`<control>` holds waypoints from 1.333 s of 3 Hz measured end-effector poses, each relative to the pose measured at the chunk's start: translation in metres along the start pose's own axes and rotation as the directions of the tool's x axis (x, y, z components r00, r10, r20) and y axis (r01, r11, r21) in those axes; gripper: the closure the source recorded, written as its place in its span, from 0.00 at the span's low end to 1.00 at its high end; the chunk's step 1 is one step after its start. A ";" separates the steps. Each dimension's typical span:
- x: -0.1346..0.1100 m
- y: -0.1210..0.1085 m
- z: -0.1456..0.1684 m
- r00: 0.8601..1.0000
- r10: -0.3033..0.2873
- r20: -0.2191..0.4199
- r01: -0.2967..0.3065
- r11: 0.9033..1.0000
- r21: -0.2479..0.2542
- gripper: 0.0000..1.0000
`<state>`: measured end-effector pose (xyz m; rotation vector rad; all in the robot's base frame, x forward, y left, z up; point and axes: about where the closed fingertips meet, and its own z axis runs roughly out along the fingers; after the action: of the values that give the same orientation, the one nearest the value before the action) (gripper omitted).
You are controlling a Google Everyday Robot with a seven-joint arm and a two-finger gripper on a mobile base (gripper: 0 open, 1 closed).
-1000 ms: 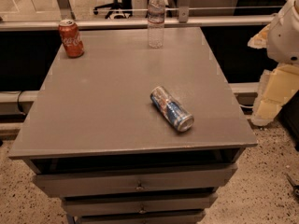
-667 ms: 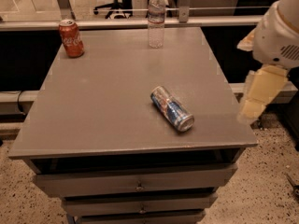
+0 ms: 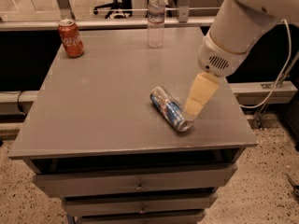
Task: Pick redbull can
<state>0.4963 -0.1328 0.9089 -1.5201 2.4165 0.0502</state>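
A grey table (image 3: 107, 101) with drawers under its flat top is standing on a speckled floor (image 3: 271, 181). Three things are resting on the top. A red cola can (image 3: 71, 38) is standing upright near the far left corner. A clear water bottle (image 3: 156, 20) is standing upright at the far edge, well apart from the cola can. The redbull can (image 3: 170, 108) is lying on its side in the near right part, one end pointing toward the near right. The gripper (image 3: 190, 112) is reaching down from the right, its tip at that end of the can; whether it is touching cannot be told.
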 end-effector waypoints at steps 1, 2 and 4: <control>-0.016 0.005 0.033 0.995 0.102 0.000 -0.102 0.995 -0.005 0.00; -0.029 0.014 0.063 0.986 0.167 0.016 -0.167 0.986 -0.021 0.00; -0.049 0.026 0.092 0.974 0.203 0.103 -0.201 0.979 -0.026 0.41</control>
<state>0.5130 -0.0614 0.8301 -1.2387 2.4814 0.1868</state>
